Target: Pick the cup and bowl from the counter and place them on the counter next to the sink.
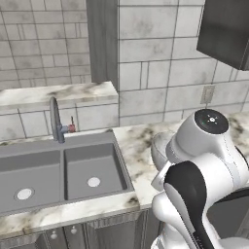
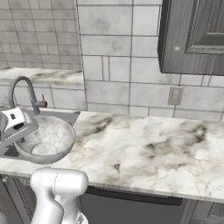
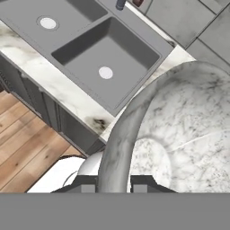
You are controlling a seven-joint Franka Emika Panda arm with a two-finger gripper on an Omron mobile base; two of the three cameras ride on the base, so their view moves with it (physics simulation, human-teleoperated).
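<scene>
— That claw (image 3: pixel 114 187) pinches the rim of the bowl (image 2: pixel 46 139) at its nine o'clock, over the bench (image 2: pixel 144 151) edge beside the sink (image 1: pixel 58 172).
— A thin rim grip; that wide, smooth, stone-mottled bowl could swing, slip, tip into the basin.
</scene>
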